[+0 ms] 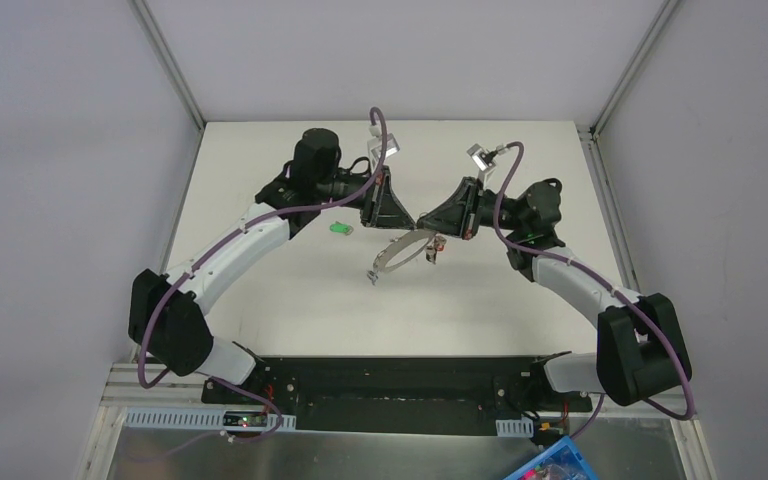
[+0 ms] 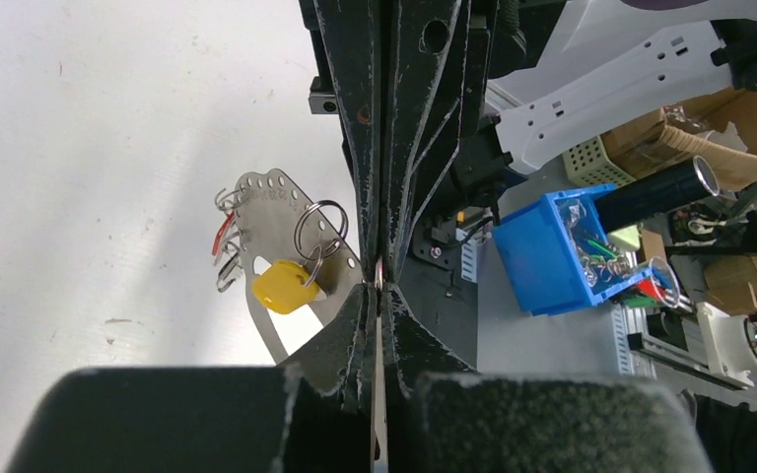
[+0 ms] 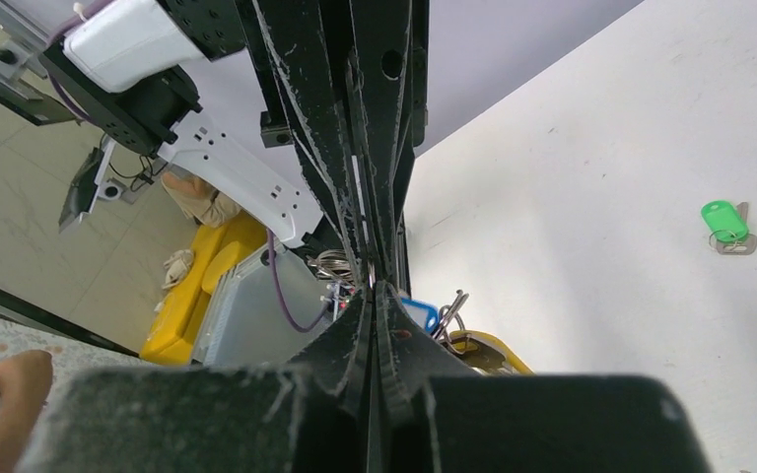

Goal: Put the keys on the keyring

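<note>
The keyring (image 1: 392, 255) is a curved thin metal plate with holes and small wire rings, hanging in the air at mid-table. My left gripper (image 1: 407, 226) and right gripper (image 1: 423, 224) meet tip to tip at its upper end, both shut. In the left wrist view the plate (image 2: 274, 202) runs edge-on between the left gripper's (image 2: 379, 291) fingers. A yellow key (image 2: 284, 286) and a red key (image 2: 221, 235) hang from it. The right gripper (image 3: 373, 288) has a blue key (image 3: 420, 313) and the yellow key (image 3: 493, 347) just beside it. A green key (image 1: 340, 228) (image 3: 725, 219) lies alone on the table.
The white table (image 1: 260, 300) is walled by grey panels with aluminium posts (image 1: 170, 60) at the back corners. A blue bin (image 2: 542, 256) of spare rings and keys sits beyond the near edge, next to cardboard boxes (image 2: 651, 138).
</note>
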Controlling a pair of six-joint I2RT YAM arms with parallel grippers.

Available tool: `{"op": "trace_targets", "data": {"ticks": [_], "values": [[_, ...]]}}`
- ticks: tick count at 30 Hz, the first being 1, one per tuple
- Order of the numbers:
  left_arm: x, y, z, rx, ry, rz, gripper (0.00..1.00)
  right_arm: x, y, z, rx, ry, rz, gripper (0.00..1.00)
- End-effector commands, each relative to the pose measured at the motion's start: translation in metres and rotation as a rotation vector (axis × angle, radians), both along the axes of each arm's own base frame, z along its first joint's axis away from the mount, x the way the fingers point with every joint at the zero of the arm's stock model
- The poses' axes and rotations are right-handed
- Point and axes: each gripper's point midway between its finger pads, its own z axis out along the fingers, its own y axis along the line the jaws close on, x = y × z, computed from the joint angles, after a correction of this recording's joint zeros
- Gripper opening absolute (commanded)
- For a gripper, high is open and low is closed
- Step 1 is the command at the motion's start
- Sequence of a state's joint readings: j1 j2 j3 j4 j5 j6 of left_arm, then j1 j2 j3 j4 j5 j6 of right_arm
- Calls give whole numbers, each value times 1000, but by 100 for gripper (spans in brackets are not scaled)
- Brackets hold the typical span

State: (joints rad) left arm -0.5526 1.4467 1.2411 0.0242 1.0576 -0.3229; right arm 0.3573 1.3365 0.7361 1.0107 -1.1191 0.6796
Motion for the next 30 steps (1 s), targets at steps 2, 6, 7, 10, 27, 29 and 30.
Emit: {"op": "trace_targets", "data": {"ticks": [2,6,7,10,27,29,30], "values": [[-16,8,-1,132,-91,-34,0,-8,-5,8,-18,-201,21,10],[-30,12,-13,287,-134,-70,0,-12,-6,8,-43,-235,45,25],[-30,13,-16,320,-128,-68,0,-14,-7,9,-45,-245,52,28],[-31,14,-24,408,-101,-64,0,-19,-7,9,-53,-264,77,36],[-37,-1,-23,417,-46,-124,0,-36,8,-21,-134,-262,169,39],[-39,-1,-23,411,-43,-134,0,-36,9,-22,-137,-262,173,36],[-39,-1,-23,410,-42,-136,0,-36,10,-21,-138,-263,174,33]]}}
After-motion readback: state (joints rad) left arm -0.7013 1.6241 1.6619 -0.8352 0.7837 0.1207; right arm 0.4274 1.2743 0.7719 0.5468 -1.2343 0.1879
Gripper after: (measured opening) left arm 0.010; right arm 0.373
